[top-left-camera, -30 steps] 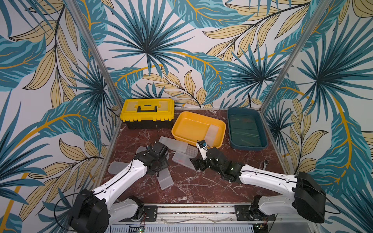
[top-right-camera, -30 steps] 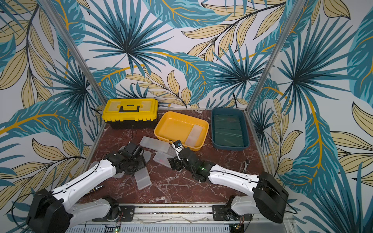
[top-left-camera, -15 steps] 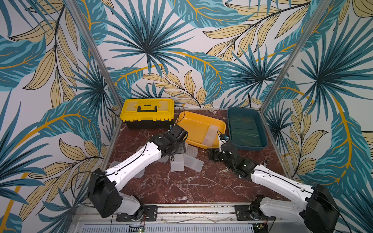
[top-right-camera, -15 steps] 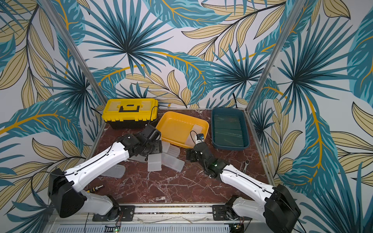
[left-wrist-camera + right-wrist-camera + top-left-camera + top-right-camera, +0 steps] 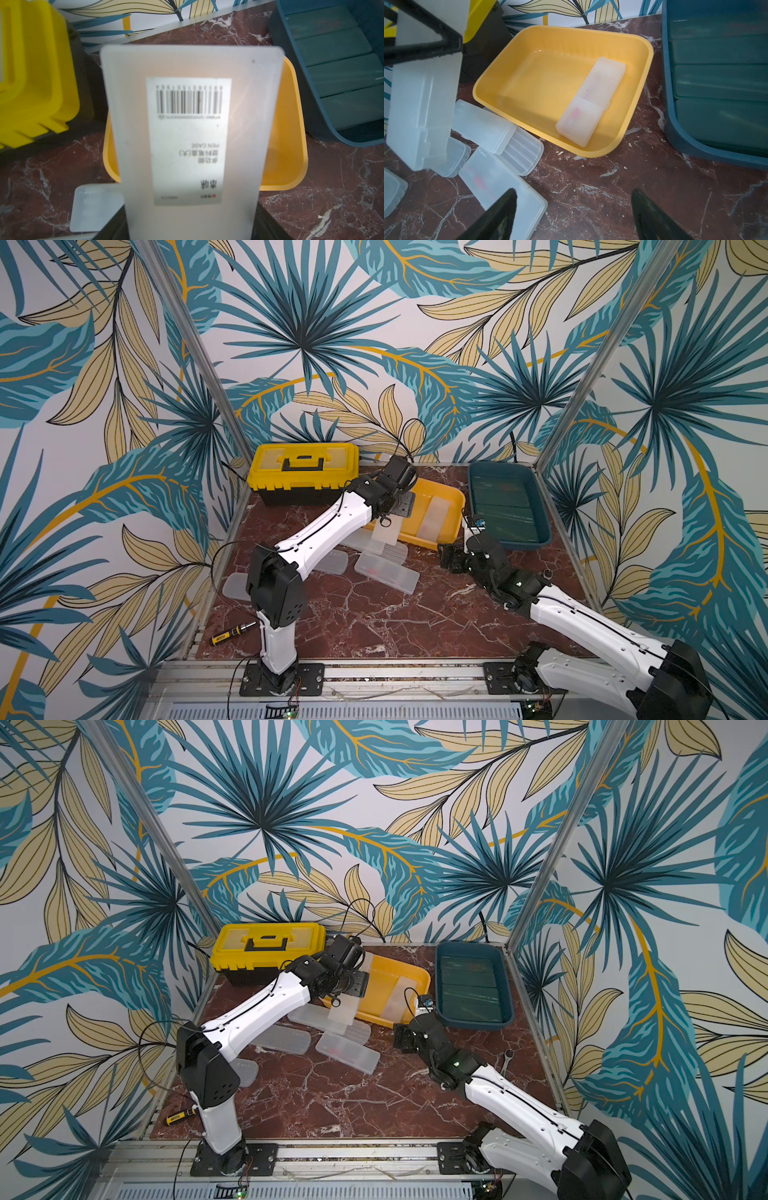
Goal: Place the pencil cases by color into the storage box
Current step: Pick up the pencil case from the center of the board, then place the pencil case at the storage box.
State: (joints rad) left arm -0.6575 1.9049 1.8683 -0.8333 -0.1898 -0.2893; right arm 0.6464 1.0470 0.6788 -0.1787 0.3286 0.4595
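My left gripper (image 5: 400, 506) is shut on a frosted white pencil case (image 5: 191, 135) with a barcode sticker. The case hangs upright over the near left rim of the yellow storage box (image 5: 455, 506). One white case (image 5: 591, 101) lies inside that box. The teal storage box (image 5: 545, 531) to its right holds several dark green cases (image 5: 503, 510) side by side. Several more white cases (image 5: 386, 572) lie loose on the marble in front of the yellow box. My right gripper (image 5: 573, 197) is open and empty, well above the table beside a loose case (image 5: 500, 187).
A yellow toolbox (image 5: 303, 466) stands at the back left, close to my left wrist. A screwdriver (image 5: 232, 634) lies at the front left edge. A small metal tool (image 5: 547, 572) lies by the right wall. Patterned walls close in three sides.
My left arm has lifted the barcode case out of the pile and carried it back to the yellow box. My right arm has drawn back rightward from the pile, staying open.
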